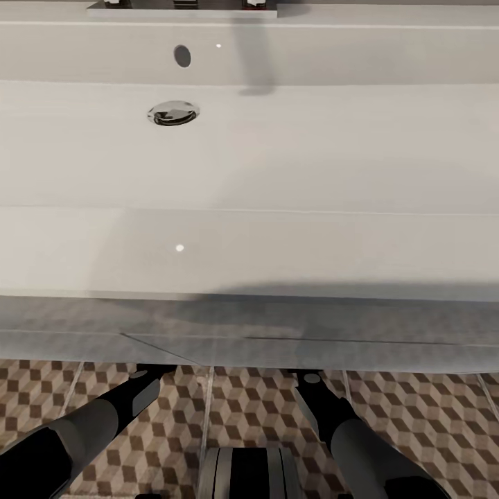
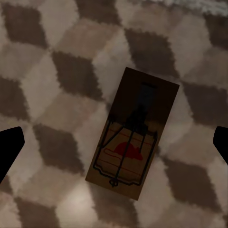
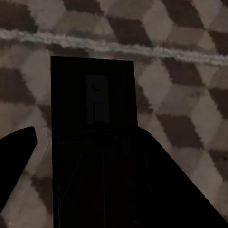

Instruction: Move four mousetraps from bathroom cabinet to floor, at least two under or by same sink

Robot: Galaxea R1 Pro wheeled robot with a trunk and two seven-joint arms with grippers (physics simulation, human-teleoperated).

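Left gripper (image 2: 114,145) spread wide, clear of flat brown mousetrap (image 2: 134,133) on cube-patterned tile floor (image 2: 47,71); right gripper (image 3: 95,190) grasps a second dark mousetrap (image 3: 93,95)

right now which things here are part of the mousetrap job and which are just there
Part of the job:
- mousetrap lying flat on the bathroom floor, between the left gripper fingertips
- second mousetrap in shadow by the right gripper
- sink, with both arms reaching under it

Just there:
- drain
- overflow hole
- faucet base
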